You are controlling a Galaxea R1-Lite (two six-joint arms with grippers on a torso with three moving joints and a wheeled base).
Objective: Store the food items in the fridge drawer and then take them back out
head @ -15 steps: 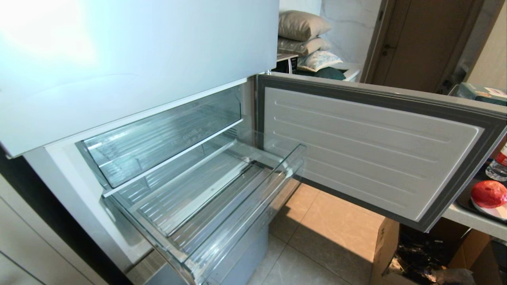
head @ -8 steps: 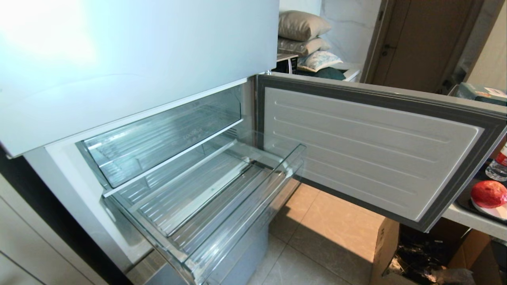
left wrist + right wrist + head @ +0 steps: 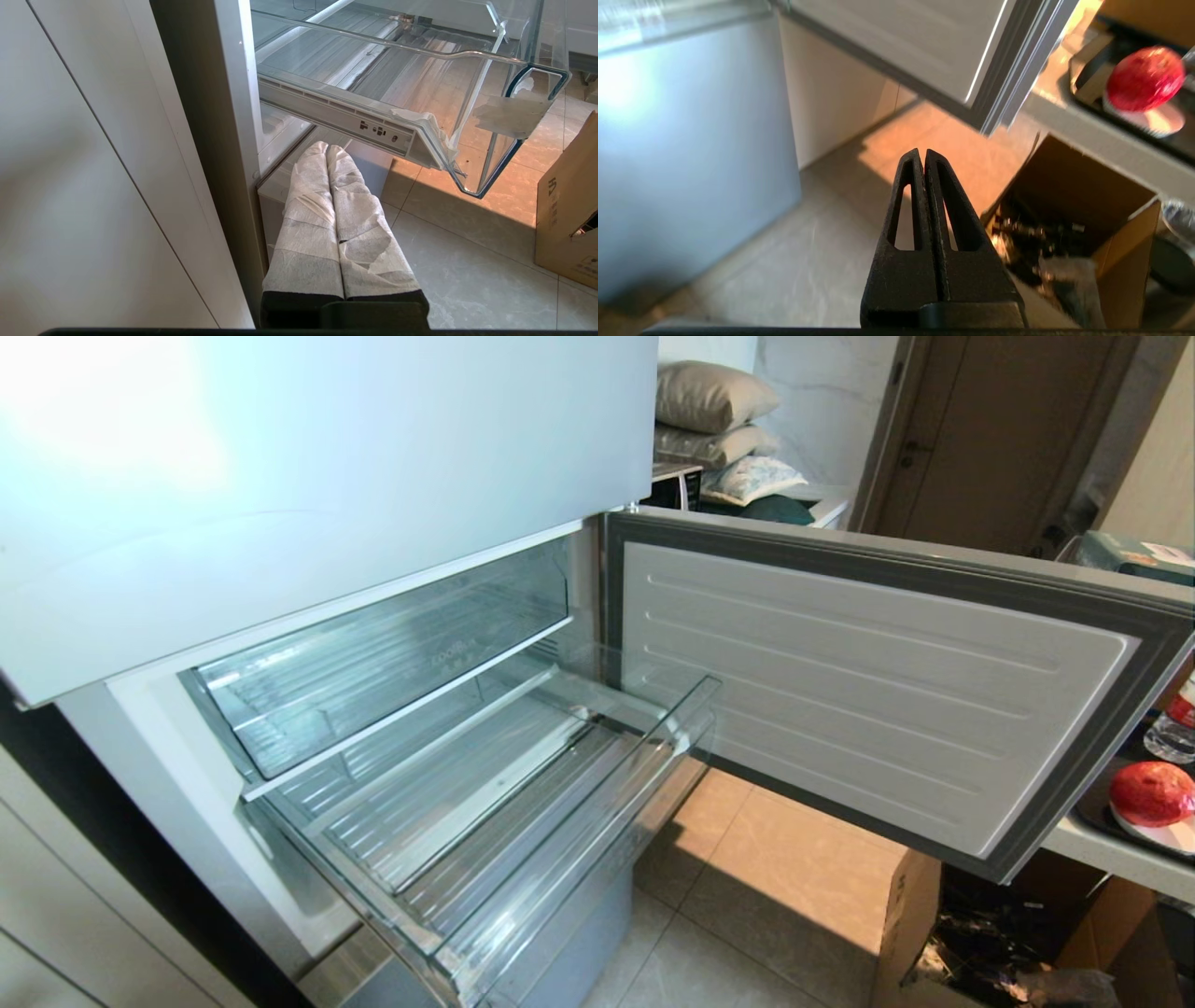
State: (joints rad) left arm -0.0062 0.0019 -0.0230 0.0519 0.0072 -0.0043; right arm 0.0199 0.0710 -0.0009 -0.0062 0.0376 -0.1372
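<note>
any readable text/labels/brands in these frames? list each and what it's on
"cool…" embossed on the front wall of the upper clear bin; the rest of the word is too faint to read.
Dark print on the side of the cardboard box: marks only, not legible.
Printed label on the teal box at the far right: too small to read.
Red label on the water bottle: unreadable.
Nothing else carries text.

Across the head view nothing visibly shifts: fridge drawer (image 3: 523, 784) and red food item (image 3: 1150, 793) apparently sit as before.

Counter (image 3: 1102, 849) carries tray (image 3: 1092, 807) (red fruit (image 3: 1151, 793) inside).
</note>
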